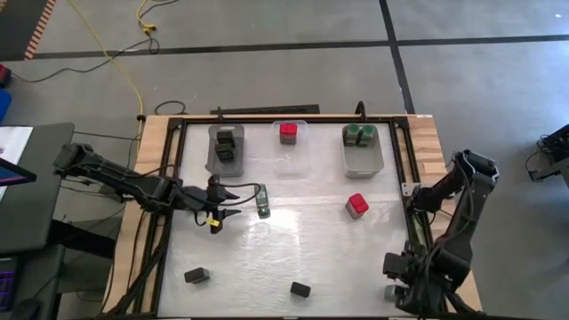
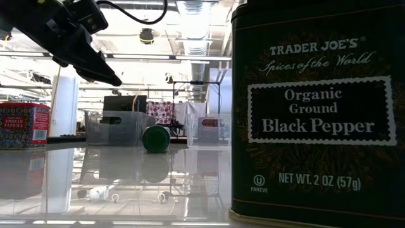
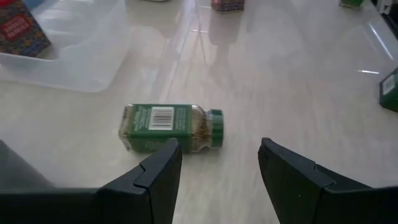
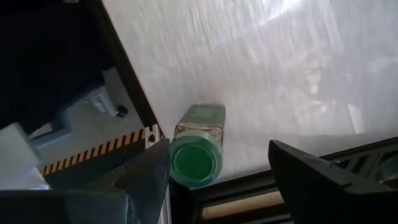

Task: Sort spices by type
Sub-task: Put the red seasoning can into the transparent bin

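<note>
A green-lidded spice jar (image 3: 171,127) lies on its side on the table's middle left (image 1: 263,203). My left gripper (image 3: 217,168) hovers open just short of it (image 1: 222,211), with nothing between its fingers. A second green-lidded jar (image 4: 198,155) stands at the table's near right corner. My right gripper (image 4: 217,149) is open above that jar and points down, apart from it (image 1: 392,286). On the table also rest a red box (image 1: 356,204) and two black boxes (image 1: 196,276) (image 1: 300,289); the nearer one fills the low view (image 2: 316,107).
Three translucent bins stand along the far edge: the left one (image 1: 213,160) holds black boxes, the middle one (image 1: 289,164) a red box, the right one (image 1: 363,164) green-lidded jars. A dark frame rail (image 4: 124,81) borders the table by the right gripper.
</note>
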